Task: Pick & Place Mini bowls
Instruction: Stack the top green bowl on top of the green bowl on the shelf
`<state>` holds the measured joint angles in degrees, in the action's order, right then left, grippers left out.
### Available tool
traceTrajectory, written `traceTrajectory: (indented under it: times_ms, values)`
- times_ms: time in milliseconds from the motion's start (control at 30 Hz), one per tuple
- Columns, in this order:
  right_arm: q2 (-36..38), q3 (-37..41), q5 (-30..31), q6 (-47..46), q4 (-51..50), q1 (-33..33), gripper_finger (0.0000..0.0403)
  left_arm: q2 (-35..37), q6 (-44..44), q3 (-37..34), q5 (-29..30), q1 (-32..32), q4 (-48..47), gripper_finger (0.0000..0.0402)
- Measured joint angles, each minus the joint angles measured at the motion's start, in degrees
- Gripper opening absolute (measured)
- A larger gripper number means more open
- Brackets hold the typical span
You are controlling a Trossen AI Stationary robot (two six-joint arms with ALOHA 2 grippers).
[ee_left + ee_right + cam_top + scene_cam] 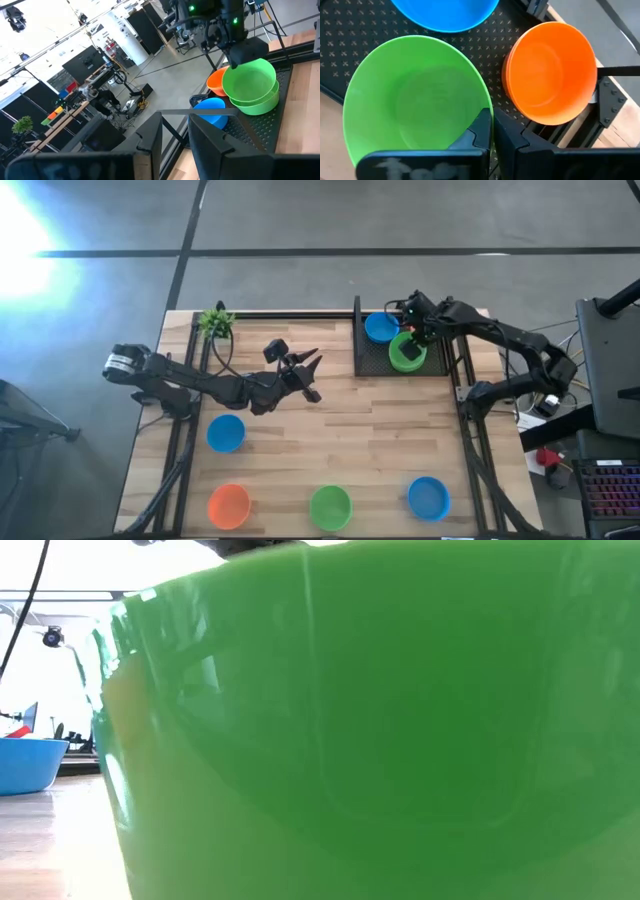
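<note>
My right gripper [418, 338] [492, 125] is over the black tray [372, 362] at the table's far right and is shut on a green mini bowl [415, 100] [248, 80]. That bowl sits tilted over a second green bowl [261, 104]. Beside them in the tray are a blue bowl [445, 12] and stacked orange bowls [552, 70]. Along the near side of the table stand a blue bowl [226, 432], an orange bowl [229, 504], a green bowl [330, 507] and another blue bowl [428, 498]. My left gripper [312, 375] [175, 135] hovers open over the table's middle and holds nothing. My right gripper has the upper green bowl by its rim [489, 106], on the side next to the orange bowls. One finger [477, 131] is inside the bowl and one is outside. The fingers come from above, pointing down. The bowl is tilted over the lower green bowl; whether they touch, I cannot tell.
A small green potted plant [216, 321] stands at the far left corner. Black frame rails [190, 430] run along the table's left and right sides. In the low view the near green bowl [380, 730] fills almost the whole picture, with a blue bowl [25, 762] at its left.
</note>
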<state>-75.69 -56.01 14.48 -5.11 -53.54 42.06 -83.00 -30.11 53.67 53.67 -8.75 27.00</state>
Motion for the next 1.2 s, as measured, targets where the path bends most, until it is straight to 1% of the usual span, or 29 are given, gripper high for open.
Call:
traceTrajectory:
  times_ms: [333,500,700,833,933,1000,1200]
  values:
    - [-2.8,0.0,0.0,1.3,1.5,0.0,0.0015,0.0,-0.1,0.0,0.0,0.0,0.0,0.0092]
    - [-2.8,0.0,0.0,1.3,3.5,0.0,0.0044,0.0,-0.1,0.0,0.0,0.0,0.0,0.0092]
    - [-2.8,0.0,0.7,2.1,3.6,0.0,0.0086,0.0,-0.2,0.0,0.0,0.0,0.0,0.0092]
    - [-2.8,0.0,0.7,1.8,4.4,0.0,0.0099,0.0,-0.2,0.0,0.0,0.0,0.0,0.0092]
    - [-2.8,0.1,0.8,1.7,6.9,0.0,0.0095,0.0,-0.2,0.0,0.0,0.0,0.0,0.0092]
    - [-2.7,0.4,0.9,1.9,9.2,-0.1,0.0084,0.0,-0.2,0.0,0.0,0.0,0.0,0.0092]
    - [-2.7,2.2,0.9,2.1,10.7,-0.2,0.0026,0.0,-1.3,0.0,0.0,0.0,0.0,0.0092]
